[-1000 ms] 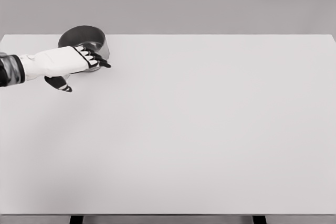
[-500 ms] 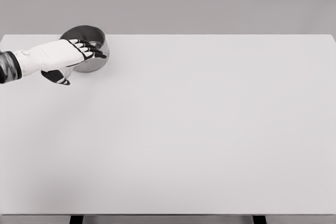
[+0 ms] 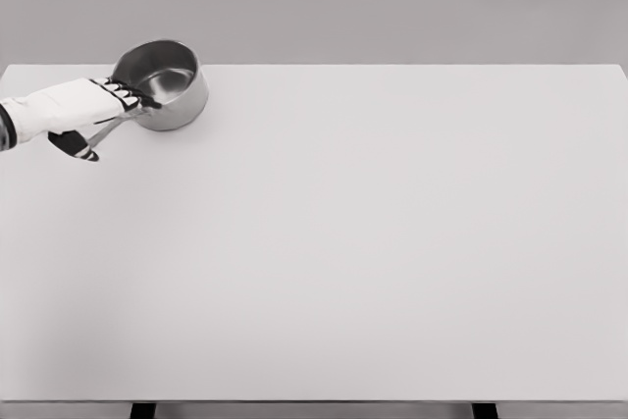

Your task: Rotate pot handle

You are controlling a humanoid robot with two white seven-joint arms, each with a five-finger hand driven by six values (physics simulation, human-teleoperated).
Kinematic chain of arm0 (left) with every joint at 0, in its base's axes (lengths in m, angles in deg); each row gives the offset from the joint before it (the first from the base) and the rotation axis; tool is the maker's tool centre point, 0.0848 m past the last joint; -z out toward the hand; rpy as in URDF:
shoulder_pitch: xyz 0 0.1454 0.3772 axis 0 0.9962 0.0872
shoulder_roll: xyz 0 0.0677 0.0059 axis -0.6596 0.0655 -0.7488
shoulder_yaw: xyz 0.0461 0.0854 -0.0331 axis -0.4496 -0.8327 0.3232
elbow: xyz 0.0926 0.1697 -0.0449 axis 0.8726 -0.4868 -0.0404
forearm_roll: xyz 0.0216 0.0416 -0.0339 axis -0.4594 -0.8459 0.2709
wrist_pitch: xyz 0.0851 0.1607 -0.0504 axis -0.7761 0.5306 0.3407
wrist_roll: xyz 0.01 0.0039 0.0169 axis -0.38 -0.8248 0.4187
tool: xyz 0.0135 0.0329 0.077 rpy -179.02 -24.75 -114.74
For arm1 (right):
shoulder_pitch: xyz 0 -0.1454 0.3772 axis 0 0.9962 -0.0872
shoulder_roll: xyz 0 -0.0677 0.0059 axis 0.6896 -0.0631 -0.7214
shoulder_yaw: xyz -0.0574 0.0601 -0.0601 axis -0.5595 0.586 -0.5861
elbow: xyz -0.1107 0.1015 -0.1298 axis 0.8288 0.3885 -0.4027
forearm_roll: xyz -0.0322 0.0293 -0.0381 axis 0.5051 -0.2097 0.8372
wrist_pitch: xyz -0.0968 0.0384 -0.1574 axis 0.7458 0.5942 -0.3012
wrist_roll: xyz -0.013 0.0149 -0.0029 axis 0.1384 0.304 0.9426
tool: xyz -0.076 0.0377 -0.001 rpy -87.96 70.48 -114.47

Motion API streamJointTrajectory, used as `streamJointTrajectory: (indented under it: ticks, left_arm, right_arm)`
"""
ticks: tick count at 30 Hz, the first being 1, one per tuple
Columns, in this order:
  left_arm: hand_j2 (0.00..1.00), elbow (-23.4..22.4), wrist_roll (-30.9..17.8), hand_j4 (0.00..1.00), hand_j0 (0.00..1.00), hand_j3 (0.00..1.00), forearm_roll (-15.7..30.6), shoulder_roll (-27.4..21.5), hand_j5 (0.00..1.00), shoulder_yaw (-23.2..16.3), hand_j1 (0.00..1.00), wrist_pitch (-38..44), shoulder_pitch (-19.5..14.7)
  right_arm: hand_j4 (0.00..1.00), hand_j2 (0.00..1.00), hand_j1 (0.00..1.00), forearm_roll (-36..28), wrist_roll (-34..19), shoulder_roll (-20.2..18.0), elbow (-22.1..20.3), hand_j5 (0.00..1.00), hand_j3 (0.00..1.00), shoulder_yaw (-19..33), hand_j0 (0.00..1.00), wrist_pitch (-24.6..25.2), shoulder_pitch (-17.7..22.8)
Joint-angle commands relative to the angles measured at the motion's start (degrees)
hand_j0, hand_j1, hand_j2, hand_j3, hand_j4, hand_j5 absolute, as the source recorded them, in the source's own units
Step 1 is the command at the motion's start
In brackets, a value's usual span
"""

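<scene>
pot [image 3: 162, 80] sits at far left of the table [image 3: 373, 242], close to the far edge, upright, open top showing a shiny inside. handle [image 3: 110, 127] runs from the pot's near-left wall down toward the near left, ending at the hand.

left hand [image 3: 83, 110] comes in from the left edge, just left of the pot and over the handle. fingers [image 3: 132, 95] point right, dark tips touching or nearly touching the pot's left rim. thumb [image 3: 74, 144] drops on the near side of the handle, so the handle passes between thumb and fingers. fingers look partly curled rather than spread. looks like a loose wrap on the handle, but cannot tell for sure if it's really clamped; the palm hides the contact.

pot is right of the hand and slightly farther, with the handle under the hand.

right hand not visible.
</scene>
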Motion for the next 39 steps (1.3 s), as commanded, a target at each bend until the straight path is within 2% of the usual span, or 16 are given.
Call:
streamJointTrajectory:
  ticks: [1, 5, 13, 16, 23, 25, 28, 31, 35, 39]
  left_arm:
    - [1.0, -2.65, 0.33, 1.0, 1.0, 1.0, 0.15, -0.07, 1.0, 0.89, 1.0, 0.09, 0.0]
    - [1.0, -4.93, 0.42, 1.0, 1.0, 1.0, 0.15, 0.11, 1.0, 2.56, 1.0, 0.17, 0.0]
    - [1.0, -14.07, 0.5, 1.0, 1.0, 1.0, 0.06, 3.27, 1.0, 3.62, 1.0, 0.35, -2.37]
    - [1.0, -16.1, 5.16, 1.0, 1.0, 1.0, 0.06, 3.97, 1.0, 3.62, 1.0, 0.44, -2.46]
    - [1.0, -15.39, 5.25, 1.0, 1.0, 1.0, 0.59, 4.33, 1.0, 3.88, 1.0, -1.05, -2.29]
    - [1.0, -15.22, 5.25, 1.0, 1.0, 1.0, 1.2, 3.8, 1.0, 3.97, 1.0, -5.71, -2.2]
    - [1.0, -15.22, 5.25, 1.0, 1.0, 1.0, 7.26, 2.39, 1.0, 3.97, 1.0, -7.4, -1.93]
    - [1.0, -15.39, 5.16, 1.0, 1.0, 1.0, 9.99, 3.18, 1.0, 4.06, 1.0, -7.4, -1.85]
    - [1.0, -15.92, 5.16, 1.0, 1.0, 1.0, 8.77, 5.2, 1.0, 4.14, 1.0, -7.4, -2.2]
    - [1.0, -16.1, 5.25, 1.0, 1.0, 1.0, 1.83, 6.61, 1.0, 5.63, 1.0, -7.4, -2.28]
  right_arm:
    - [1.0, 1.0, 1.0, -0.03, -0.02, -0.01, 0.0, 1.0, 1.0, -0.01, 1.0, -0.01, -0.09]
    - [1.0, 1.0, 1.0, -0.03, -0.02, -0.01, 0.0, 1.0, 1.0, -0.01, 1.0, -0.01, 0.0]
    - [1.0, 1.0, 1.0, -0.03, -0.02, -0.01, 0.0, 1.0, 1.0, -0.01, 1.0, -0.01, -0.09]
    - [1.0, 1.0, 1.0, -0.03, 0.06, -0.01, 0.0, 1.0, 1.0, -0.01, 1.0, -0.01, 0.0]
    - [1.0, 1.0, 1.0, -0.03, -0.02, -0.01, 0.0, 1.0, 1.0, -0.01, 1.0, -0.01, 0.0]
    - [1.0, 1.0, 1.0, -0.03, -0.02, -0.01, 0.0, 1.0, 1.0, -0.01, 1.0, -0.01, 0.0]
    - [1.0, 1.0, 1.0, -0.03, -0.02, -0.01, 0.0, 1.0, 1.0, -0.01, 1.0, -0.01, 0.0]
    - [1.0, 1.0, 1.0, -0.03, -0.02, -0.01, 0.0, 1.0, 1.0, -0.01, 1.0, -0.01, 0.0]
    - [1.0, 1.0, 1.0, -0.03, -0.02, -0.01, 0.0, 1.0, 1.0, -0.01, 1.0, -0.01, 0.0]
    - [1.0, 1.0, 1.0, -0.03, -0.02, -0.01, 0.0, 1.0, 1.0, -0.01, 1.0, -0.01, -0.09]
